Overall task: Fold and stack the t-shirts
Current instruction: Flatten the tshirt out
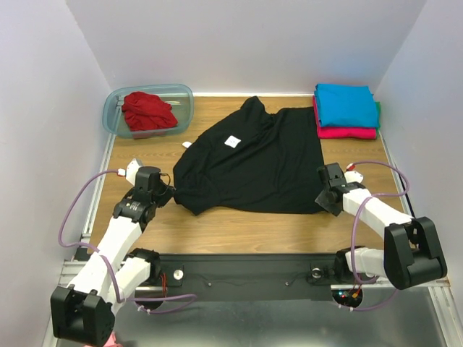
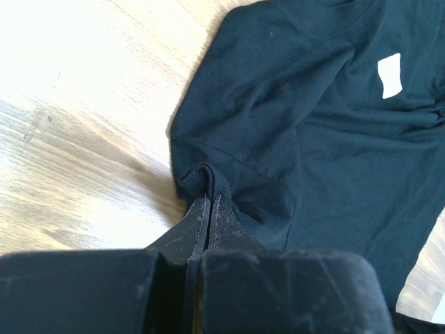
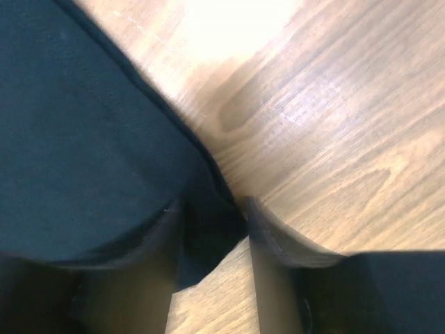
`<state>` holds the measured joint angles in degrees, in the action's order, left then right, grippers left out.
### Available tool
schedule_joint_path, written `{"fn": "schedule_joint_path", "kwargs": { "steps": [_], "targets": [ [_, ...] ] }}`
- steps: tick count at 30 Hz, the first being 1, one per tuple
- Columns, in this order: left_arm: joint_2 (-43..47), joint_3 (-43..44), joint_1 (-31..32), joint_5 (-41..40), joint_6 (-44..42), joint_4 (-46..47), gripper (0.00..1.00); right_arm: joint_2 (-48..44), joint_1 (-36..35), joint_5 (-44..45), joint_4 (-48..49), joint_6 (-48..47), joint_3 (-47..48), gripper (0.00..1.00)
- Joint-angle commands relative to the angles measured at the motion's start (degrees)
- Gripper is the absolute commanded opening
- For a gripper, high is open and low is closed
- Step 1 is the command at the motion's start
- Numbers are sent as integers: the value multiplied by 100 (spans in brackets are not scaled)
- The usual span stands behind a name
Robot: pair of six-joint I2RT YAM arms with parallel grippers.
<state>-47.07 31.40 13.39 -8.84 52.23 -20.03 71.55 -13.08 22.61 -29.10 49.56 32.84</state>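
The left gripper [image 2: 208,209] was clamped on the edge of the black shirt [image 1: 253,163]. The right gripper [image 3: 212,209] stood half-open astride its hem. Its plain white tag [image 2: 391,75] faced up.

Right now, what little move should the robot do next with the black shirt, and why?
Probably squeeze the right end effector shut. Its fingers sit either side of a corner of the black t-shirt with a gap showing, while the left end effector is pinched shut on another corner. Then both could lift and fold.
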Motion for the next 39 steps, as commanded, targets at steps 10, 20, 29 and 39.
{"fn": "schedule_joint_path", "kwargs": {
  "steps": [10,20,29,39],
  "targets": [
    [522,630,-20,76,-397,-229,0,-1508,34,-284,379,-543,494,0],
    [928,3676,-20,304,-1240,-290,0,-2575,25,77,-385,-1361,3586,0],
    [331,7041,-20,463,-1795,-694,0,-2602,25,209,-763,-1766,6424,0],
    [-285,9665,-20,822,-2305,-1152,0,-2698,25,-406,-1211,-1976,8176,0]
  ]
}}
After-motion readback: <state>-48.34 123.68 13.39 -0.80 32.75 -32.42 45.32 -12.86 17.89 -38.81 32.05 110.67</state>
